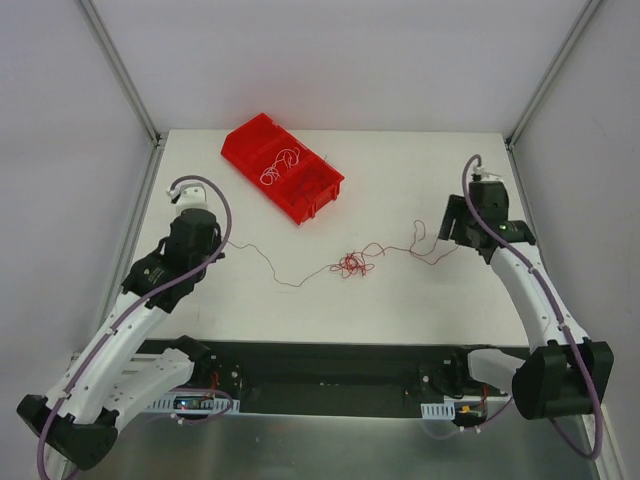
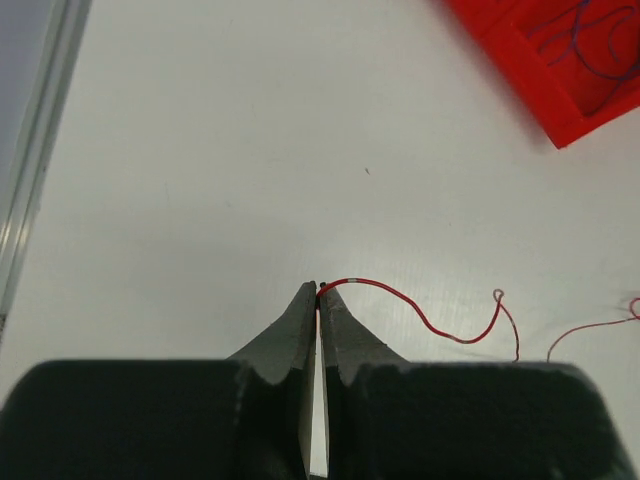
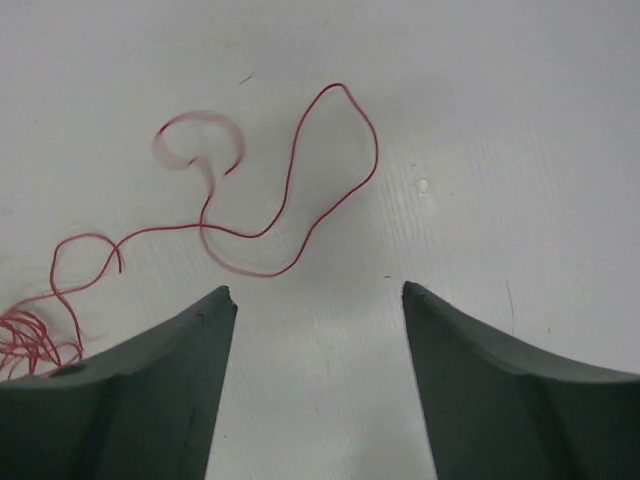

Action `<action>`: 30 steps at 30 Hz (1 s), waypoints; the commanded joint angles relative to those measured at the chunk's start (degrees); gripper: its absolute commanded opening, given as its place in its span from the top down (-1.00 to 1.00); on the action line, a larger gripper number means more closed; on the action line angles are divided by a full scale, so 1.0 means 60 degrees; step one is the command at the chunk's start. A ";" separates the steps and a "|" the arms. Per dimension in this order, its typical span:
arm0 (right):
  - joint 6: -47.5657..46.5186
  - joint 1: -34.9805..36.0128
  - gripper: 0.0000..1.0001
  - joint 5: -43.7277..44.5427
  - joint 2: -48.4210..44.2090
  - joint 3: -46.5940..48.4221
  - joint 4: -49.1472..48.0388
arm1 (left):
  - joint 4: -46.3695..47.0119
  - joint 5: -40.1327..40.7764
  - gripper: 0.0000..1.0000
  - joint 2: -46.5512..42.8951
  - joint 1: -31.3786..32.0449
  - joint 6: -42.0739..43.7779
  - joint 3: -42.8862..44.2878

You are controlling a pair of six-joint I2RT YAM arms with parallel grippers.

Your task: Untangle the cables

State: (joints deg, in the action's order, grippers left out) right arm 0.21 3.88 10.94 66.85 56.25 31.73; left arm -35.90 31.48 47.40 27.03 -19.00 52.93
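The cables (image 1: 352,264) form a red knot at the centre of the tabletop (image 1: 420,180), not yet undone. At its nine o'clock the left end effector (image 2: 320,298) pinches one strand's end; at three o'clock the right end effector (image 3: 318,295) gapes wide, empty.

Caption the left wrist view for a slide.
Left gripper shut on the end of a red cable on the white table, red bin at upper right.
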 commanded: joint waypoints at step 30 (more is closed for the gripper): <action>-0.2995 0.7265 0.44 0.1837 0.4927 0.0498 -0.6869 | -0.0271 -0.2027 1.00 -0.1147 0.0007 0.1759 0.5764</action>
State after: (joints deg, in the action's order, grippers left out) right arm -21.91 48.66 10.44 95.29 56.07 -3.75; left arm -38.04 18.02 40.23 27.03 -15.14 78.46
